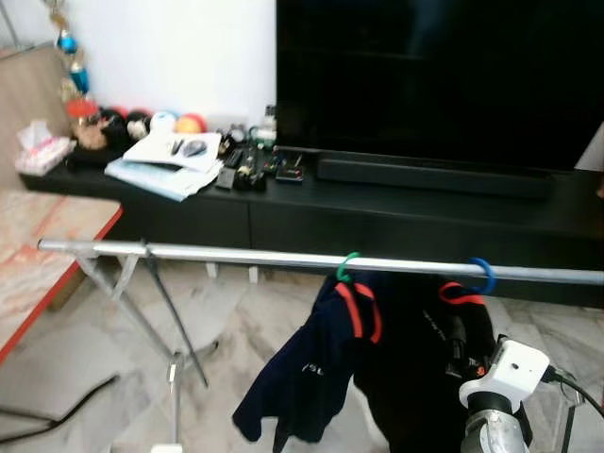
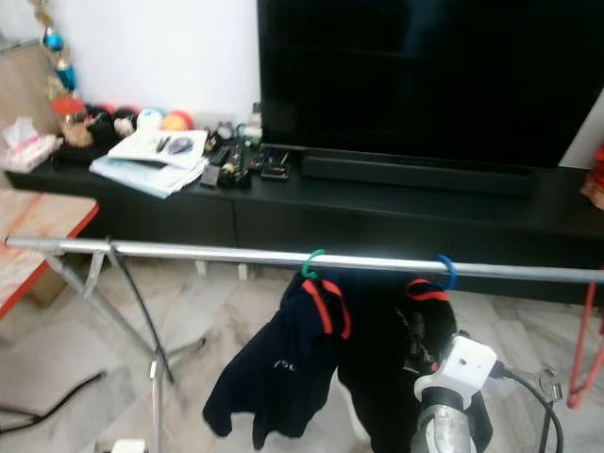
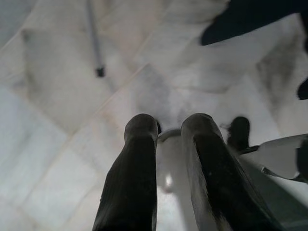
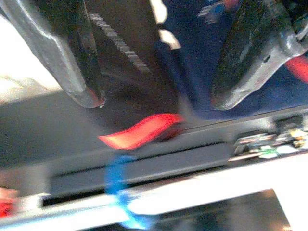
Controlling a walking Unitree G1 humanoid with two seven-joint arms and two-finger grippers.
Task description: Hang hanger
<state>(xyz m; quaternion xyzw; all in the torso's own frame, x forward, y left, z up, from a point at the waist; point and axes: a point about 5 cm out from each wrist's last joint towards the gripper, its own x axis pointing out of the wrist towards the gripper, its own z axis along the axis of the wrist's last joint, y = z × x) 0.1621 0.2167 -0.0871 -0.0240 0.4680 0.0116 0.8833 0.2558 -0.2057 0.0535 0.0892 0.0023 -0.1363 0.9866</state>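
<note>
A silver clothes rail (image 1: 236,255) runs across in front of me. A green hanger hook (image 1: 347,267) sits on it, carrying a dark navy garment (image 1: 311,368) with red trim. Further right a blue hanger hook (image 1: 482,275) rests on the rail with a dark garment (image 1: 415,377) and its red collar (image 4: 142,132) below it. My right gripper (image 4: 156,100) is open, just under that blue hanger against the cloth, with nothing between its fingers (image 4: 79,57). Its white wrist (image 1: 508,366) rises at the lower right. My left gripper (image 3: 171,127) hangs idle over the marble floor, fingers close together.
A black TV console (image 1: 377,212) with a large TV (image 1: 434,75) stands behind the rail, with papers and small clutter (image 1: 170,156) at its left end. A red-edged table (image 1: 47,245) is at the left. The rack's legs (image 1: 160,311) and a black curved table leg lie below. A red hanger (image 2: 585,349) hangs at the far right.
</note>
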